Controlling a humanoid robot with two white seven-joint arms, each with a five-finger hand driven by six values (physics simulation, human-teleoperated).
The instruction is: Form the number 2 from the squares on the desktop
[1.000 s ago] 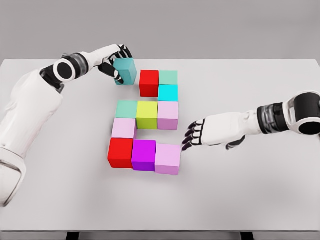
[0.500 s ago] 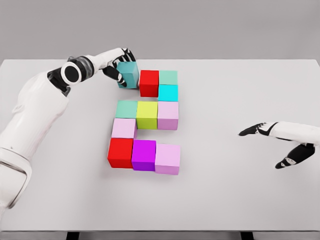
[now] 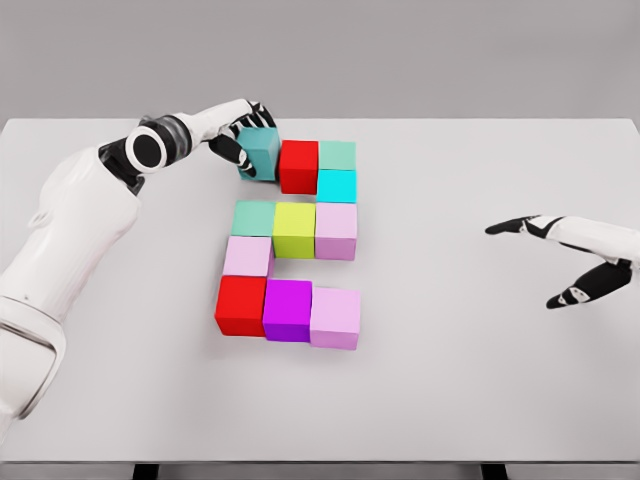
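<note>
Head view: left hand grips a teal cube against a red cube on the white table, while the right hand hovers open.

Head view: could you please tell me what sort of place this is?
Likely a simulated tabletop workspace: a plain white table against a blank grey backdrop, bearing only coloured cubes, with flat rendered shading.
</note>
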